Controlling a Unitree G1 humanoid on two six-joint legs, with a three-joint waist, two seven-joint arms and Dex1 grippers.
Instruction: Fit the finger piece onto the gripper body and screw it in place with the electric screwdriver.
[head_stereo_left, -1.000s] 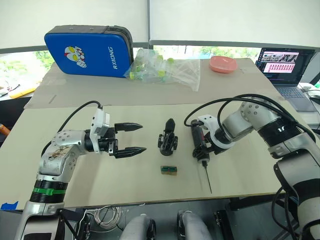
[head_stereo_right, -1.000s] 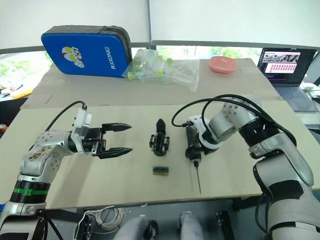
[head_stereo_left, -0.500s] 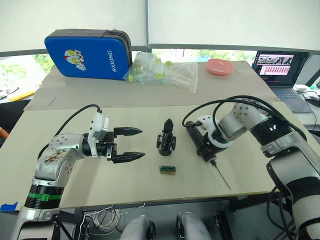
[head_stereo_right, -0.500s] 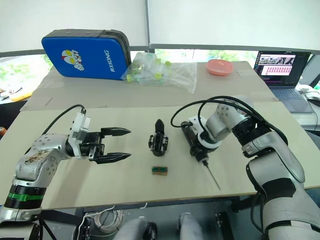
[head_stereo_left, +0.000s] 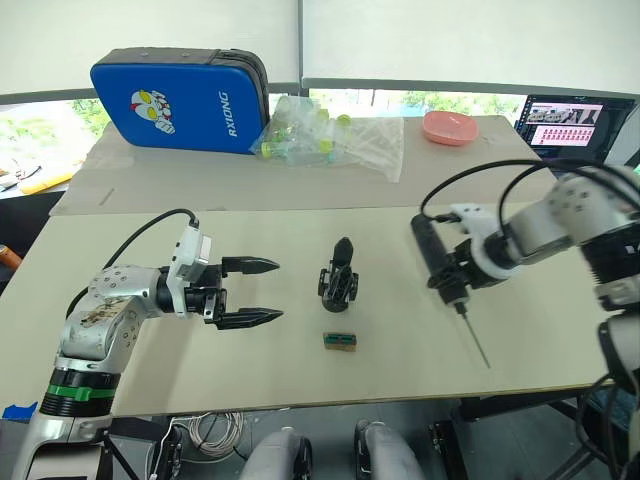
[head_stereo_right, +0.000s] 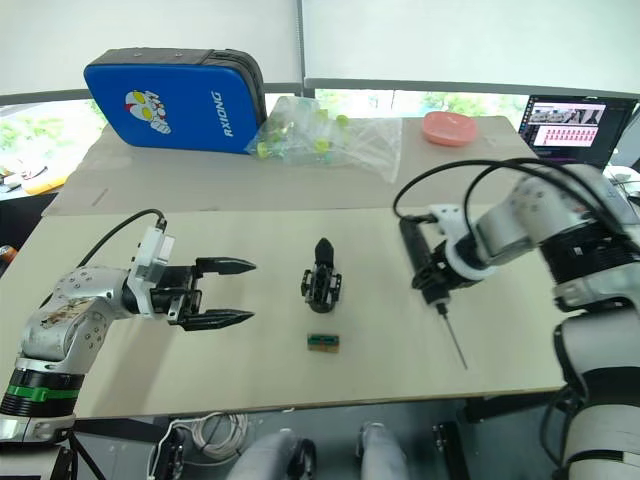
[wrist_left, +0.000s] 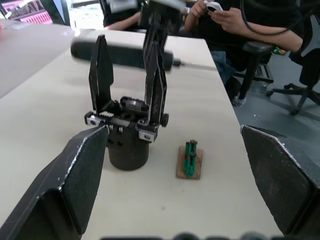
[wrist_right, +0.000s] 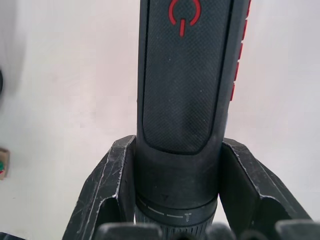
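Pale beige tabletop (head_stereo_left: 250, 370) is seen under both arms, with windows behind it; the right hand (head_stereo_left: 462, 268) is closed around the electric screwdriver (head_stereo_left: 438, 260), its two black fingers (wrist_right: 111, 186) pressed against either side of the barrel, as is shown plainly in the right wrist view; the tool is held tilted, its rounded end away from the robot and its thin metal bit (head_stereo_left: 474, 335) pointing down toward the tabletop's near edge; the left hand (head_stereo_left: 262, 291) is held wide open with nothing between its fingers, which point toward the middle of the tabletop; between the two hands the gripper body (head_stereo_left: 338, 280) stands on the tabletop, a black pointed finger sticking up from it; whether a separate finger piece lies apart cannot be told; just in front of the gripper body, nearer the robot, a small green-and-brown block (head_stereo_left: 339, 341) lies flat; farther back a blue case (head_stereo_left: 175, 100), a clear plastic bag (head_stereo_left: 335, 140) and a pink dish (head_stereo_left: 450, 127) are set; a laptop (head_stereo_left: 570, 118) is seen at the far right.
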